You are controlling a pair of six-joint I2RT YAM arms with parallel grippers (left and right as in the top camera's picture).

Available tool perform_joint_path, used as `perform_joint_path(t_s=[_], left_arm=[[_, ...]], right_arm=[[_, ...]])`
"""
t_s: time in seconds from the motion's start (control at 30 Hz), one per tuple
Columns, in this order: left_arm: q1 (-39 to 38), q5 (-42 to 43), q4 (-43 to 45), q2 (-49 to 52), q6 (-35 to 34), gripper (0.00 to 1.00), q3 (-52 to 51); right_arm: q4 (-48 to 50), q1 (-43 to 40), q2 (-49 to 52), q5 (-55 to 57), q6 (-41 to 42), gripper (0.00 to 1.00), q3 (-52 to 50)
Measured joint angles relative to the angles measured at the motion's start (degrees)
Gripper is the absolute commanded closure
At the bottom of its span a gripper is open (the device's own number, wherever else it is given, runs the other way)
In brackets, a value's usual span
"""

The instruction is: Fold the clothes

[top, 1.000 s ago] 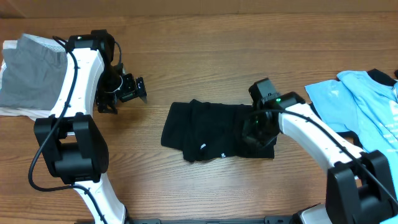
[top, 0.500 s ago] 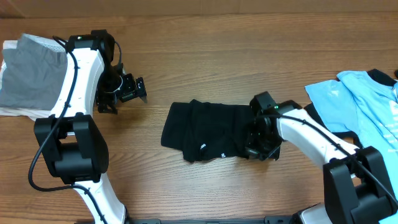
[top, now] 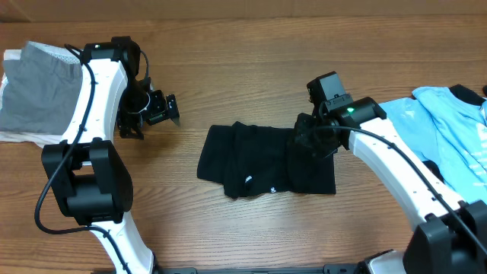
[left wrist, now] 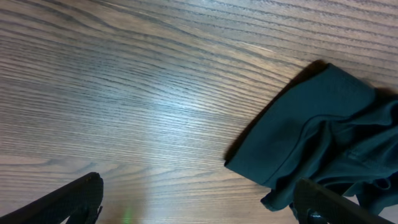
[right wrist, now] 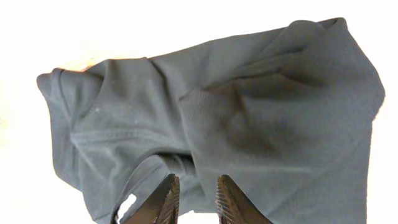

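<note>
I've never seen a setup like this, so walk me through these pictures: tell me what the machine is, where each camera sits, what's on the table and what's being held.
It is a robot with two white-and-black arms at a wooden table, each ending in a two-finger gripper. One picture looks down from above the table. The other two come from small cameras on the wrists, so each shows its own fingers at the bottom edge. On the table lie a bunched black shirt in the middle, a light blue shirt at the right edge and a grey garment at the left. The left gripper is wide open over bare wood beside the black shirt. The right gripper hangs over that shirt's right end, fingers slightly apart. Neither holds anything.
</note>
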Motion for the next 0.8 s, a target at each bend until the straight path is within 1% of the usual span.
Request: perform_joint_path(t_s=[0.07, 0.2, 0.3, 0.43, 0.53, 0.6, 0.67, 0.8], left_arm=[[0.0, 0.0, 0.2, 0.0, -0.02, 0.0, 0.0], [0.0, 0.0, 0.42, 0.0, -0.02, 0.0, 0.0], [0.0, 0.0, 0.37, 0.0, -0.02, 0.0, 0.0], [0.0, 0.02, 0.37, 0.0, -0.02, 0.0, 0.0], [0.0, 0.02, 0.35, 0.0, -0.02, 0.0, 0.0], [0.0, 0.0, 0.28, 0.0, -0.02, 0.0, 0.0], [0.0, 0.02, 0.02, 0.0, -0.02, 0.0, 0.0], [0.0, 0.0, -0.07, 0.0, 0.0, 0.0, 0.0]], right_arm=[[0.72, 0.0, 1.68, 0.07, -0.15, 0.77, 0.0], [2.69, 0.0, 6.34, -0.13, -0.31, 0.82, 0.0], [5.66, 0.0, 10.43, -0.44, -0.39, 0.84, 0.0], [11.13, 0.0, 13.66, -0.66, -0.59, 0.83, -0.07], [15.91, 0.0, 13.92, -0.63, -0.61, 0.82, -0.07], [17.2, 0.0, 13.92, -0.63, -0.63, 0.82, -0.07], [16.13, 0.0, 13.92, -0.59, -0.63, 0.83, -0.04], [8.66, 0.0, 13.94, 0.24, -0.61, 0.93, 2.54]])
